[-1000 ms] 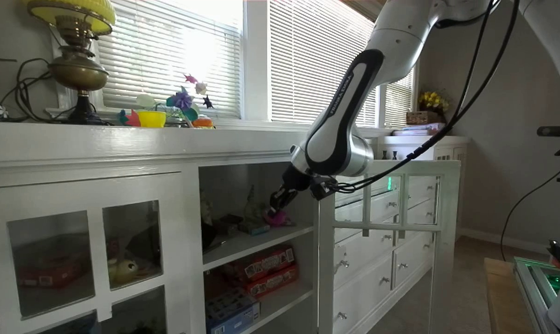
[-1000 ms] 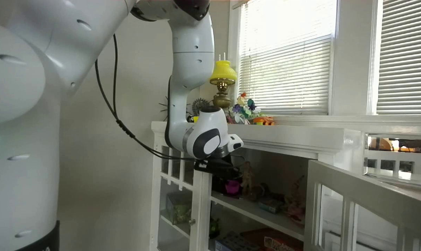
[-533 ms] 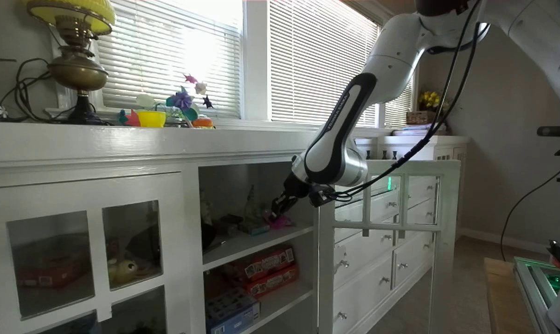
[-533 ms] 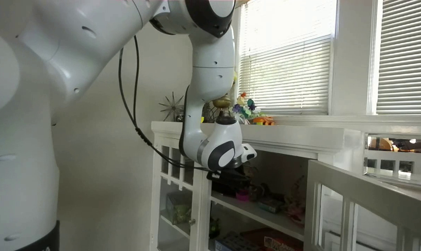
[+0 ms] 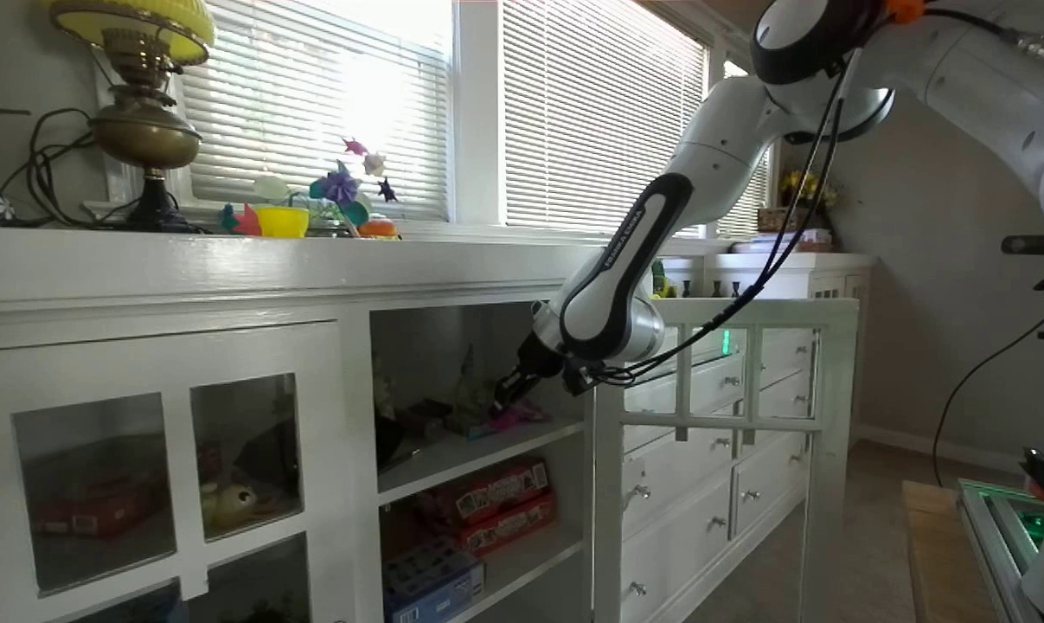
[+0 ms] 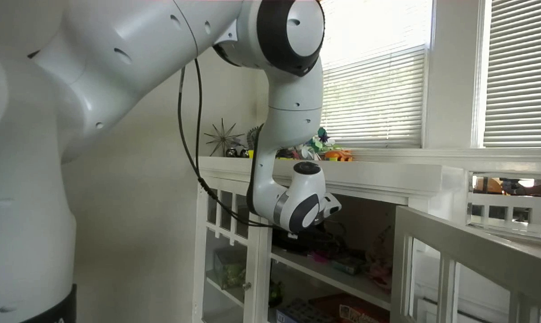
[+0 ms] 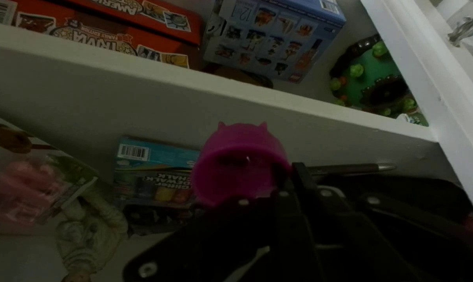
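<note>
Pinching a pink cup point(image 7: 238, 168) by its rim, my gripper point(image 7: 290, 174) clamped together on it, I held it inside the open cabinet point(image 5: 355, 484), at the upper shelf point(image 7: 103, 98), near a sidewalk chalk box point(image 7: 154, 172) and a dark pen point(image 7: 350, 169).

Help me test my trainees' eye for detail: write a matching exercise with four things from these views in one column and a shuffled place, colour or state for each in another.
Things:
1. Pink cup
2. Lamp
3. Red boxes
4. Pen

Places, colours, states:
A. Stacked on the lower open shelf
B. Dark with a silver tip
C. Gripped at the rim by the tool
D. On top of the white cabinet

Right pairs: 1-C, 2-D, 3-A, 4-B.
</note>
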`<action>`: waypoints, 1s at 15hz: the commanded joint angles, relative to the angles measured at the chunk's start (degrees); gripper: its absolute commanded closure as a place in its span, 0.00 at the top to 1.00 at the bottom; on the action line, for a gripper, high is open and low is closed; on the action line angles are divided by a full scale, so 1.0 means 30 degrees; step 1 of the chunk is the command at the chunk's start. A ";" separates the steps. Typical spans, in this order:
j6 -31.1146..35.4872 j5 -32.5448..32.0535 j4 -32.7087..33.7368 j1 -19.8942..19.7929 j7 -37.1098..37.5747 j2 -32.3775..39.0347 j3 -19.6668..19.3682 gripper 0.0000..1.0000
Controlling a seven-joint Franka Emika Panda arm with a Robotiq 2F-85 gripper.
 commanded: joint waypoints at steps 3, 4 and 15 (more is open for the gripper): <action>-0.1063 -0.2165 0.2390 -0.0792 0.0144 0.2025 0.0575 0.02; -0.1204 -0.2280 0.2719 -0.0847 0.0082 0.2255 0.0623 0.02; -0.2245 -0.2421 0.4528 -0.1306 -0.1106 0.3694 0.1346 0.02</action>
